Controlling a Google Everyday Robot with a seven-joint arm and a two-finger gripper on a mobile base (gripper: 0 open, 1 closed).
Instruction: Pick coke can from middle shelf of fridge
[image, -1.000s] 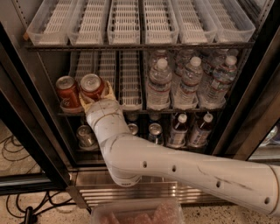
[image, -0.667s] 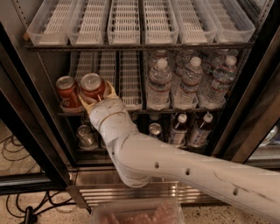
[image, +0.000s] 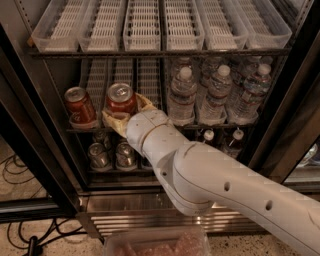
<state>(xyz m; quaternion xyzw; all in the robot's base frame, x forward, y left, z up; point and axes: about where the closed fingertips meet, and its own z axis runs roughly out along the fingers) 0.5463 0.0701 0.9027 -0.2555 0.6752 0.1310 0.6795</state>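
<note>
Two red coke cans stand at the left of the middle shelf (image: 165, 126) of the fridge (image: 47, 165). The left can (image: 80, 105) stands free. The right coke can (image: 120, 99) sits between my gripper's tan fingers (image: 113, 121), one at its lower left and one at its right (image: 145, 103). My gripper (image: 127, 114) is shut on this can at the shelf's front edge. My white arm (image: 200, 175) reaches in from the lower right and hides the can's lower part.
Several clear water bottles (image: 182, 97) stand to the right on the same shelf. White slotted lanes (image: 150, 75) run behind the cans. Clear bins (image: 145, 27) fill the rack above. Silver cans (image: 98, 155) and dark bottles (image: 232, 140) stand below. Cables (image: 20, 175) lie on the floor at the left.
The held coke can and my gripper have shifted right, away from the left can. My arm has risen and swung closer in the view.
</note>
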